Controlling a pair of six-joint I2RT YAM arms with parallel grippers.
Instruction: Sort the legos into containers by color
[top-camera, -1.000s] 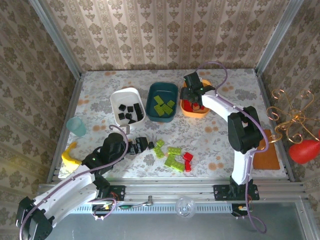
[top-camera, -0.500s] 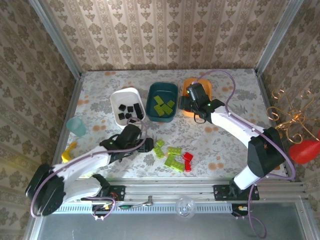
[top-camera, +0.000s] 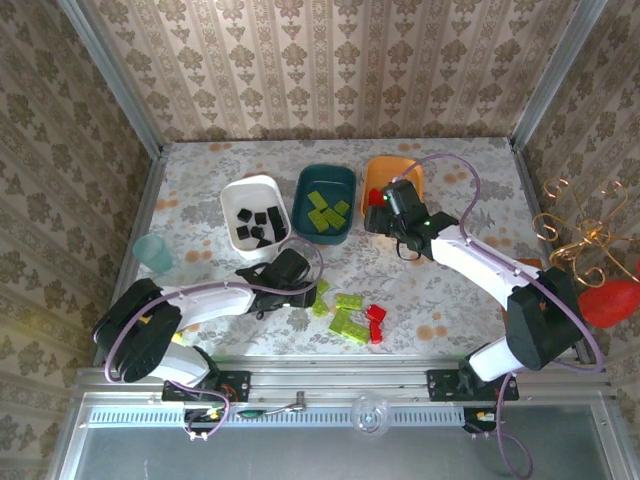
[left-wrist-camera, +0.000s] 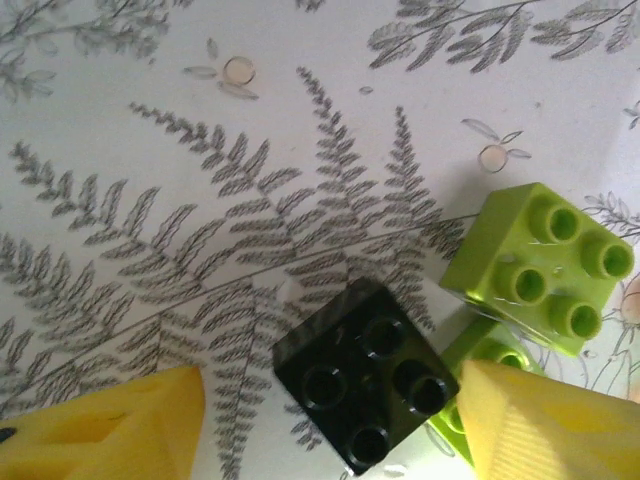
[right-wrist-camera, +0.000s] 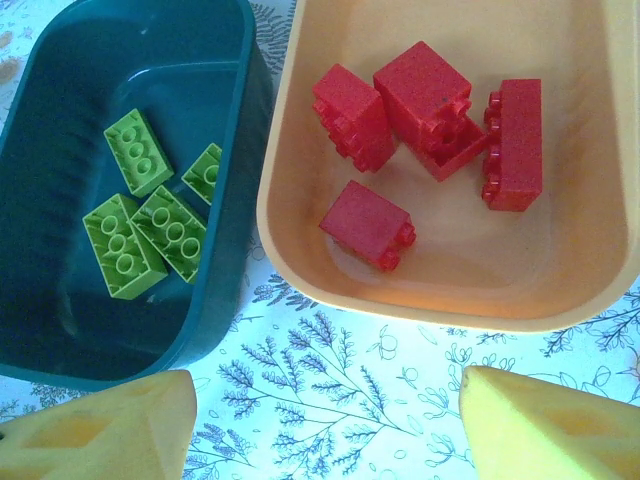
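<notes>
Left pincer, tips apart, straddles the black brick, squared for a grab; right pincer, apart and empty, hovers at six o'clock of the orange tray.

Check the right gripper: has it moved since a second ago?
Yes. In the top view the right gripper has drawn back from over the orange tray toward the arm bases, and is now at its near rim.

1 high rear camera overlooks the table; 2 close wrist cameras look down, sharing its legos.
</notes>
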